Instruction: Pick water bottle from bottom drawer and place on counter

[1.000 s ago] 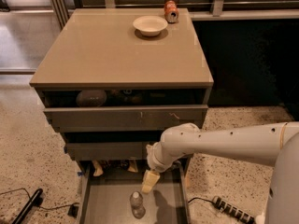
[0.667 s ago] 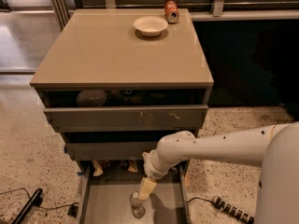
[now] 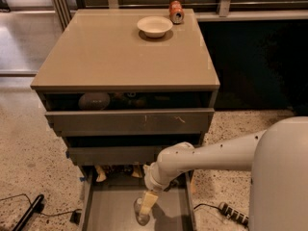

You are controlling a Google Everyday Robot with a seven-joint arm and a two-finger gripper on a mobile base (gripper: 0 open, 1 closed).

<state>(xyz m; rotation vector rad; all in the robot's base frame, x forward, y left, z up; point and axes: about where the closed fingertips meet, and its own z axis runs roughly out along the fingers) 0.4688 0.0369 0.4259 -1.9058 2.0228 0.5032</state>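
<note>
Lower and further left than a second ago, the gripper [image 3: 147,204] now sits on top of the bottle [image 3: 140,217], which stands near the middle of the bottom drawer [image 3: 108,211]. It seems to be at the bottle's neck, but I cannot tell whether it has closed. The step in hand is the grasp. Next it needs a firm hold and a straight lift. The drawer walls stand well clear on both sides. The middle drawer [image 3: 113,154] juts out just behind the arm [image 3: 211,153], so the bottle should come up and toward the camera before swinging to the counter [image 3: 115,57]. There the bowl [image 3: 154,26] and can [image 3: 176,12] sit at the back, leaving the front half open.
</note>
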